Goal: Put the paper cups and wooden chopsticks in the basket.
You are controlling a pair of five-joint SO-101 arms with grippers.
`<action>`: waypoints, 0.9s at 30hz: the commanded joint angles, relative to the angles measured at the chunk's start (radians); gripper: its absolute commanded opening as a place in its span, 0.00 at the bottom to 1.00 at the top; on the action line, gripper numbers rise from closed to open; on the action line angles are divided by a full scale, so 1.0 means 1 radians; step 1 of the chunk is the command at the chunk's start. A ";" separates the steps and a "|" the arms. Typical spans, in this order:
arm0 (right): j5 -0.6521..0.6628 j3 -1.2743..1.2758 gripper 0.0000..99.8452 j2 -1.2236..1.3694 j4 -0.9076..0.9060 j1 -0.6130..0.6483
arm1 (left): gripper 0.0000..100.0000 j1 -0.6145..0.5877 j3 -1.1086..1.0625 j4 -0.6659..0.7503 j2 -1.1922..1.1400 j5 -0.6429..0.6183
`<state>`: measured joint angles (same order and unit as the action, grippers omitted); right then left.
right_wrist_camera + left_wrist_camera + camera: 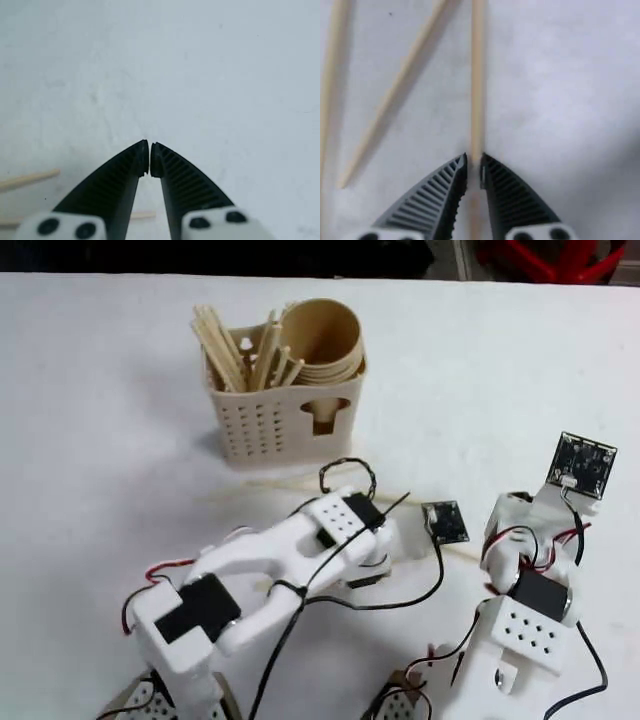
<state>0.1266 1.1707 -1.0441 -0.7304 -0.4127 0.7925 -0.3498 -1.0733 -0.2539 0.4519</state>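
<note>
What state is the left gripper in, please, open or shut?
The left gripper is shut on a wooden chopstick: its jaws close against both sides of it.

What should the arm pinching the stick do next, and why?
Probably lift it. The left gripper looks closed on a chopstick that lies flat on the table, and the basket stands farther off, so raising comes before carrying.

I had the basket (270, 425) toward the table's (100, 390) far side, paper cups (322, 335) nested in its right half, chopsticks (240, 345) upright in its left. On its near side, loose chopsticks (395, 95) lay on the table beside the single chopstick (478, 75) between the left gripper's (474, 162) jaws.
</note>
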 commanded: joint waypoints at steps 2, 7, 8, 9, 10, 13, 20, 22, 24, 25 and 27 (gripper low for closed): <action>-0.008 -0.052 0.02 -0.021 0.021 -0.008 | 0.02 0.002 0.043 -0.068 0.025 -0.002; -0.008 -0.052 0.02 -0.019 0.021 -0.008 | 0.02 -0.018 0.035 -0.118 0.150 -0.002; -0.008 -0.051 0.02 -0.019 0.021 -0.008 | 0.02 -0.030 0.035 -0.126 0.185 -0.002; -0.008 -0.051 0.02 -0.019 0.021 -0.008 | 0.02 -0.045 0.037 -0.133 0.220 -0.002; -0.008 -0.051 0.02 -0.019 0.021 -0.008 | 0.02 -0.064 0.040 -0.141 0.257 -0.002; -0.008 -0.051 0.02 -0.019 0.021 -0.008 | 0.02 -0.128 0.044 -0.160 0.364 -0.003; -0.008 -0.049 0.02 -0.019 0.021 -0.008 | 0.02 -0.254 0.057 -0.172 0.628 -0.009; -0.008 -0.049 0.02 -0.019 0.021 -0.007 | 0.02 -0.280 0.087 -0.173 0.705 -0.012; -0.008 -0.049 0.02 -0.019 0.021 -0.007 | 0.02 -0.302 0.140 -0.173 0.771 -0.012; -0.008 -0.048 0.02 -0.019 0.021 -0.007 | 0.02 -0.314 0.169 -0.169 0.799 -0.012; -0.008 -0.048 0.02 -0.019 0.021 -0.007 | 0.02 -0.332 0.233 -0.157 0.840 -0.014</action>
<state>0.1266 1.1707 -1.0441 -0.7304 -0.4127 0.5040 -0.2578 -1.2405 0.4595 0.4519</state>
